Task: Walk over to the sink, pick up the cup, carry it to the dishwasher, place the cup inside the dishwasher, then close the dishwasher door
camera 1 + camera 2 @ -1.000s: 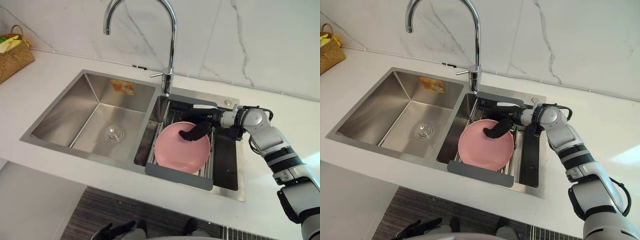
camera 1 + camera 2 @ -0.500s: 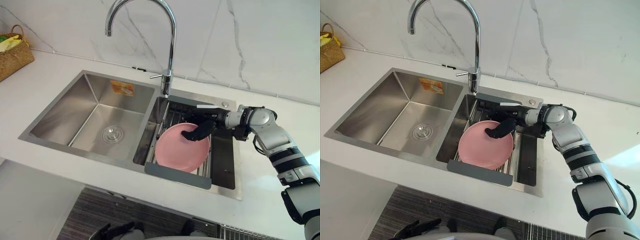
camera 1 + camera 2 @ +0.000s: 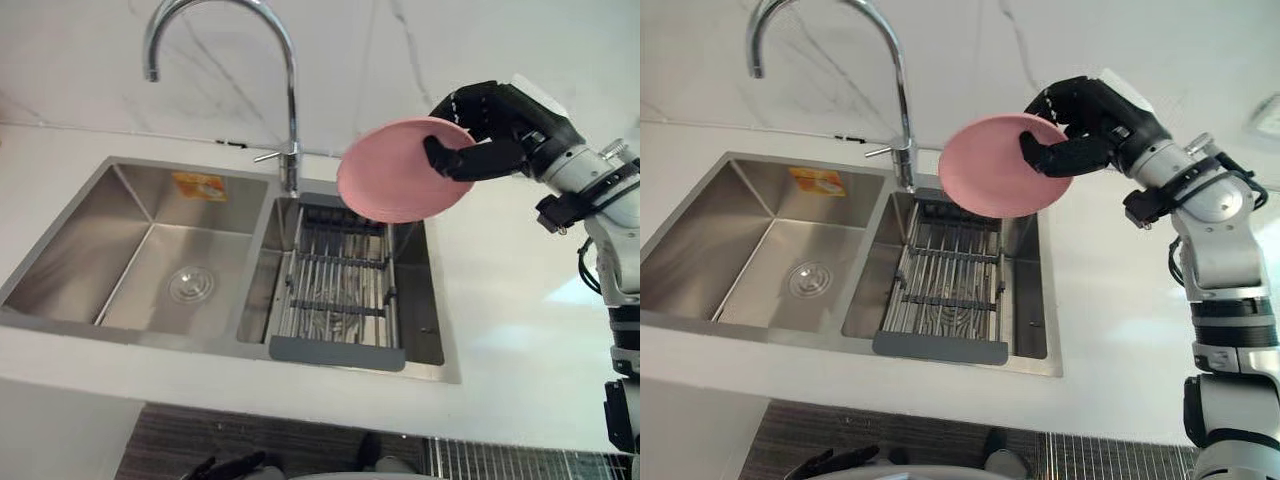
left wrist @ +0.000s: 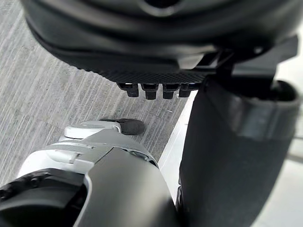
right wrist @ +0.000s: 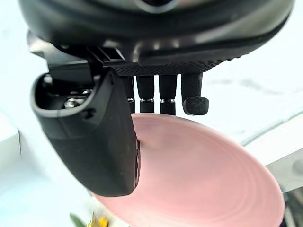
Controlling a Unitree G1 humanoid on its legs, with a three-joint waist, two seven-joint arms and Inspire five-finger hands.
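The right hand (image 3: 500, 125), fingers and thumb pinching the pink plate (image 3: 390, 185), has lifted it off the drying rack (image 3: 335, 290) to beside the tap (image 3: 292, 130), ready for the dishwasher carry, while the left hand (image 3: 235, 465) hangs low, fingers relaxed.

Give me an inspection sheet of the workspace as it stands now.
Surface: white counter with two-basin steel sink; drain rack in the right basin.
Job's things: no cup seen; pink plate held in the air, about over the sink's far right corner.
Clutter: orange sticker on the left basin's back wall.
Hands: right hand shut on the pink plate's rim; left hand idle, low over the floor.
Cables: black cable looping along the right arm by its wrist.
Surroundings: faucet, marble wall, dark striped floor.
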